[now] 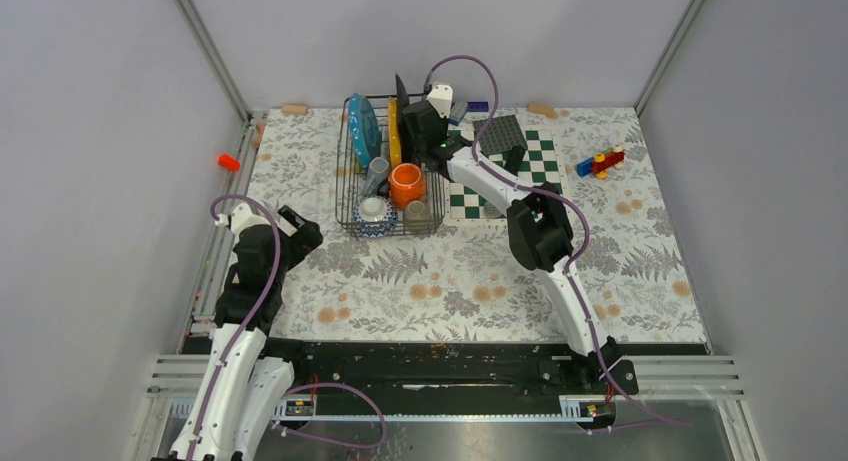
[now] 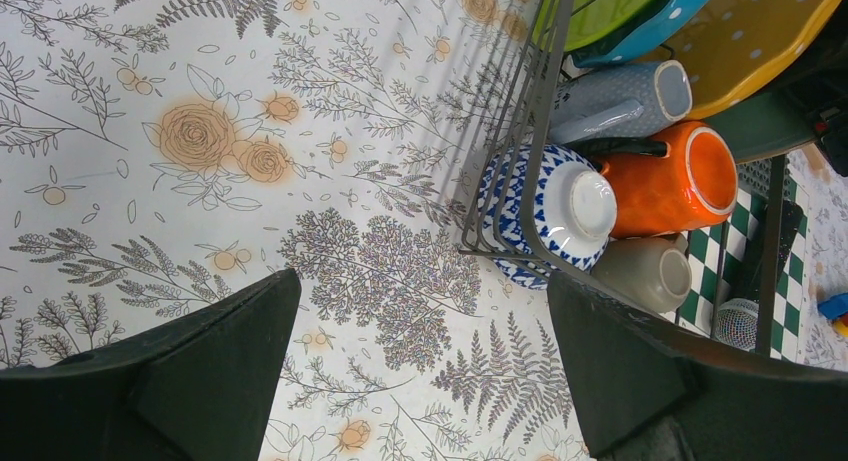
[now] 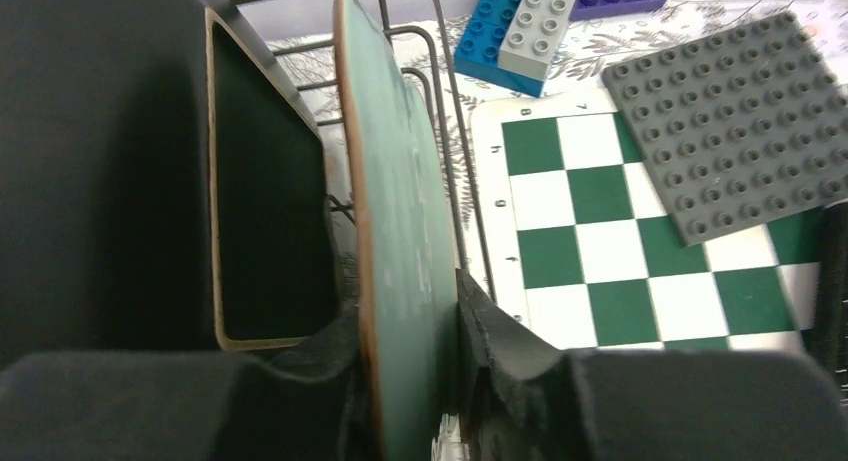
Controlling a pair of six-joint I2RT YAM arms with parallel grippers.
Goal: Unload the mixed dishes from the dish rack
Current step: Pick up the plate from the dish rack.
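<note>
Closest in, the left gripper (image 2: 420,371) hangs over the flowery tablecloth (image 1: 440,281) just beside the dish rack (image 1: 343,186), fingers spread wide and holding nothing. The rack's near end has the blue patterned bowl (image 2: 560,206) with its foot ring showing, and a grey cup (image 2: 650,271) right next to it. Behind those sit the orange mug (image 2: 670,181) and a second grey cup (image 2: 625,96). Further back the plates stand on edge: lime green (image 2: 610,1), blue dotted (image 1: 362,131), then yellow dotted (image 1: 394,133). At the far right side of the rack, by the checkered mat (image 1: 545,161), the right gripper (image 3: 408,311) is pinching the rim of the dark green plate (image 3: 400,211), a pad pressed on each face, with the plate upright in the rack.
</note>
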